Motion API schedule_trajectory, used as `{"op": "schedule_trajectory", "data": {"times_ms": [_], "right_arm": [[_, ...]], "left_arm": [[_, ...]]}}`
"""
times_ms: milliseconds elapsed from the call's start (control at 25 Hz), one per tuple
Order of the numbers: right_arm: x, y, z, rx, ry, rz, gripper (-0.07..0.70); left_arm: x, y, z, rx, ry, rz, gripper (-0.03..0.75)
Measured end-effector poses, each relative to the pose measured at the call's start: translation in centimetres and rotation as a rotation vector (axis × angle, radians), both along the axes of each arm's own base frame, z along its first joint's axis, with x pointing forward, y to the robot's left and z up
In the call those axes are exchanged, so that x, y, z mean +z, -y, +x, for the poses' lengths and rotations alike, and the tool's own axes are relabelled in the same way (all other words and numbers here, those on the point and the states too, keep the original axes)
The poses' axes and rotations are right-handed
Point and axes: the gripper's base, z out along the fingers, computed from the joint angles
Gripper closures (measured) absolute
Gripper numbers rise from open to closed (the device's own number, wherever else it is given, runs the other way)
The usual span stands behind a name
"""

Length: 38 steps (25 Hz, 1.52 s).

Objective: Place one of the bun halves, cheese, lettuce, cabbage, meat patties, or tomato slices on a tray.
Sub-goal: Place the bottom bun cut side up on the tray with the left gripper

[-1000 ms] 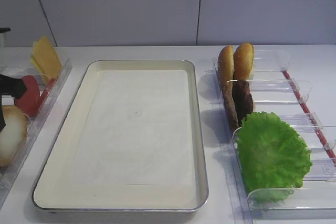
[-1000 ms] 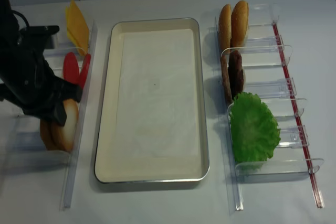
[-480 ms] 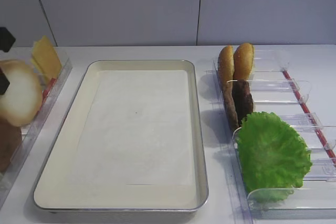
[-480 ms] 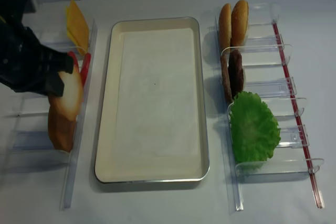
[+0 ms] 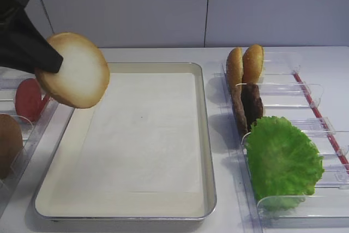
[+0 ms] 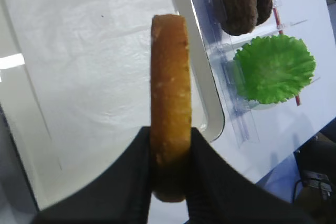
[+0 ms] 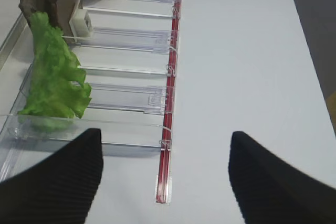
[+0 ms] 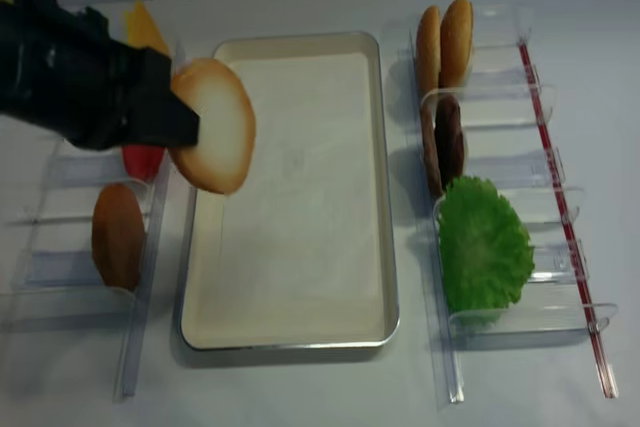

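A pale cream bun half (image 5: 76, 70) ringed golden-brown is held over the left edge of the cream tray (image 5: 204, 135). Right: bright-green lettuce (image 5: 281, 159), dark brown meat patties (image 5: 248, 105).

The tray (image 5: 207, 135) is metal with a dull silver rim, cream and satiny inside, lined with matt white paper (image 5: 144, 135). The racks (image 7: 131, 98) are clear glossy plastic — one carries a red strip. The held bun half (image 5: 76, 70) shows a smooth pale cut face and a toasted, finely pitted edge. The lettuce (image 5: 281, 159) is ruffled and waxy; the meat patties (image 6: 241, 1) look rough, matt brown. The table (image 7: 247, 77) is smooth matt white.
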Motion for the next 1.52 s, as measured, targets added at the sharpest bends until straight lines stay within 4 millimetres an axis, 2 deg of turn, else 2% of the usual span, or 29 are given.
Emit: {"op": "schedule_trajectory", "data": {"times_ms": [80, 280, 400, 480, 640, 880, 1040, 1320, 1400, 1520], "right_arm": [[0.0, 0.0, 0.0, 0.0, 0.0, 0.0, 0.11], [0.0, 0.0, 0.0, -0.001, 0.0, 0.002, 0.11], [0.0, 0.0, 0.0, -0.001, 0.0, 0.002, 0.11], [0.0, 0.0, 0.0, -0.001, 0.0, 0.002, 0.11], [0.0, 0.0, 0.0, -0.001, 0.0, 0.002, 0.11], [0.0, 0.0, 0.0, -0.001, 0.0, 0.002, 0.11], [0.0, 0.0, 0.0, -0.001, 0.0, 0.002, 0.11], [0.0, 0.0, 0.0, -0.001, 0.0, 0.002, 0.11], [0.0, 0.0, 0.0, -0.001, 0.0, 0.002, 0.11], [0.0, 0.0, 0.0, -0.001, 0.0, 0.002, 0.11]], "left_arm": [[-1.3, 0.3, 0.2, -0.02, -0.038, -0.039, 0.602], [-6.6, 1.3, -0.4, -0.091, -0.168, -0.172, 0.602], [-8.7, 2.2, -0.4, -0.112, -0.183, -0.309, 0.602], [-9.6, 2.6, 0.4, -0.094, -0.176, -0.37, 0.602], [-12.0, 3.3, 2.0, -0.054, -0.197, -0.368, 0.602], [-15.6, 4.5, 3.0, -0.063, -0.285, -0.349, 0.602], [-17.0, 4.6, 3.5, -0.044, -0.31, -0.345, 0.602], [-17.9, 4.7, 3.9, -0.019, -0.324, -0.34, 0.601], [-17.9, 4.6, 3.9, -0.014, -0.324, -0.336, 0.542], [-18.1, 4.5, 3.8, -0.011, -0.335, -0.311, 0.405]]}}
